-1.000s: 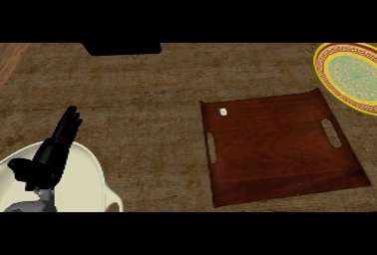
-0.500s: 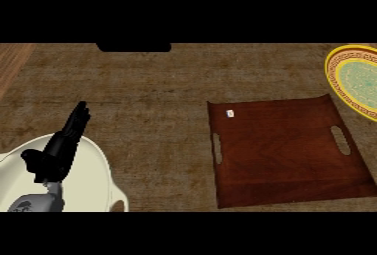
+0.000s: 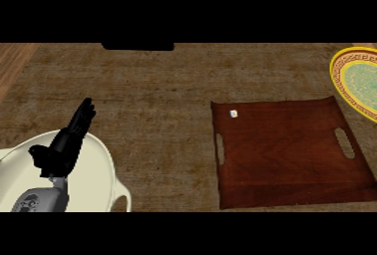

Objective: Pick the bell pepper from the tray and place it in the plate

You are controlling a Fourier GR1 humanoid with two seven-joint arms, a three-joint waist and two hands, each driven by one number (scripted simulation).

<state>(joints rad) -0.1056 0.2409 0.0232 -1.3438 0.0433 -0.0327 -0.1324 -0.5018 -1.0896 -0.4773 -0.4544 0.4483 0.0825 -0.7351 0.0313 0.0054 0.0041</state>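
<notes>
A brown wooden tray (image 3: 294,169) with two handle slots lies on the counter right of centre. Only a small white speck (image 3: 233,113) shows on it near its far left corner; I see no bell pepper anywhere. The plate (image 3: 346,74), yellow-rimmed with a green middle, is cut off by the right edge, just beyond the tray's far right corner. My left hand (image 3: 65,144) is at the lower left, open with straight fingers pointing away from me, far from the tray. My right hand does not show.
A cream-white rounded vessel (image 3: 92,179) fills the lower left corner under my left forearm. A dark object (image 3: 137,46) sits at the far edge of the counter. A lighter wooden strip (image 3: 11,62) runs along the upper left.
Tray, plate and the dark far object have all slid slightly right in the view. My left hand has drifted a little forward and to the right, still open.
</notes>
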